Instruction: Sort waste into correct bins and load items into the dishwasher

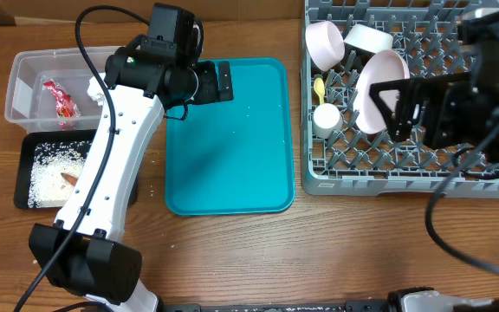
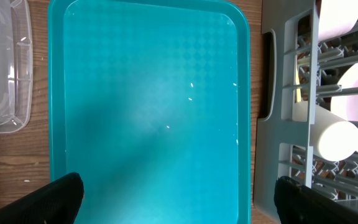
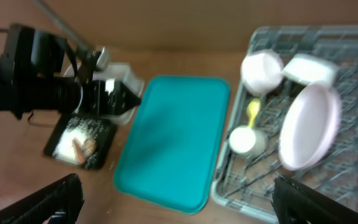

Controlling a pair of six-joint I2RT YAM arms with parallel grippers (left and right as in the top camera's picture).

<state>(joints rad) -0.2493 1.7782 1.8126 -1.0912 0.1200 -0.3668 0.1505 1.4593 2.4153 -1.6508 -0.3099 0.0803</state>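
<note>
The grey dishwasher rack at right holds a white-pink plate on edge, two white bowls, a small cup and a yellow spoon. My right gripper hovers open above the rack, holding nothing. At left, the clear tub contains a red wrapper. The black tray below it carries rice and a brown-orange scrap. My left gripper hangs open and empty over the teal tray's far left part.
A teal serving tray lies bare between the bins and the rack. The rack's wall stands close to its right rim. My white left arm crosses beside the black tray.
</note>
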